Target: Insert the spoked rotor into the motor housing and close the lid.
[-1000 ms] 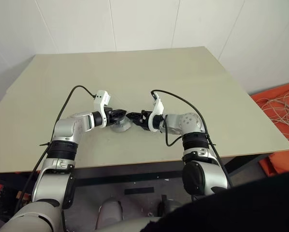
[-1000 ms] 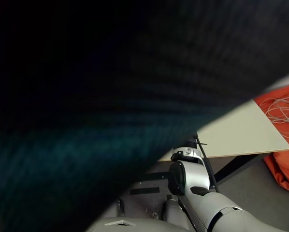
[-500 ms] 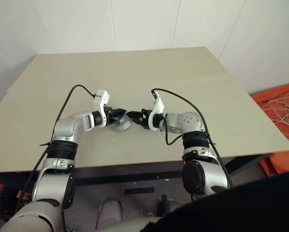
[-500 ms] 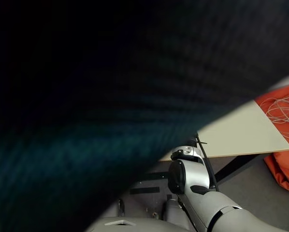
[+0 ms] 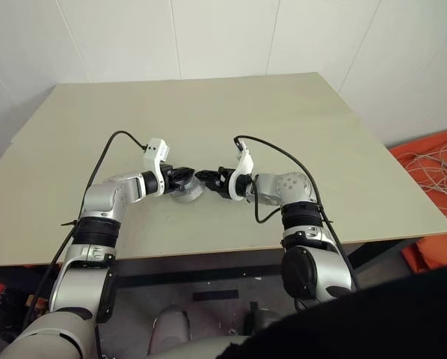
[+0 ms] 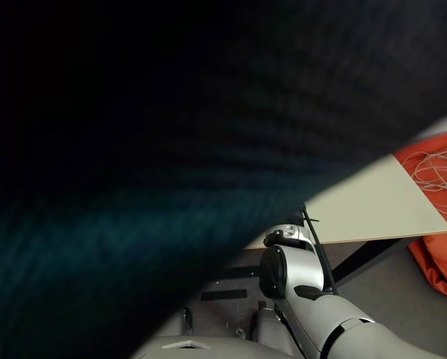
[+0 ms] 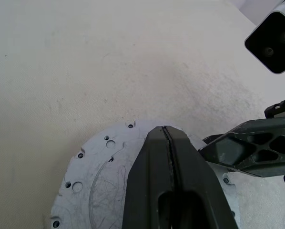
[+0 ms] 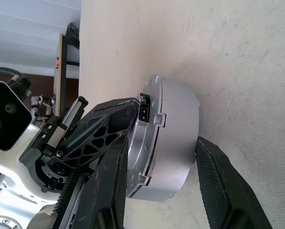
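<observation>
My right gripper [image 8: 157, 191] straddles the motor housing [image 8: 173, 138], still part open around its wall. My left gripper [image 7: 167, 143], fingers pressed together and empty, bears on the lid [image 7: 102, 183] to seat it.

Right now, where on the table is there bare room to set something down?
The table is bare along its far edge by the wall and on both side stretches. The crowded spot is the near middle, where the left gripper and right gripper meet over the motor housing.

The right tool [image 5: 205, 178] has edged slightly toward the left tool [image 5: 187, 178] over the motor housing [image 5: 186, 193].
</observation>
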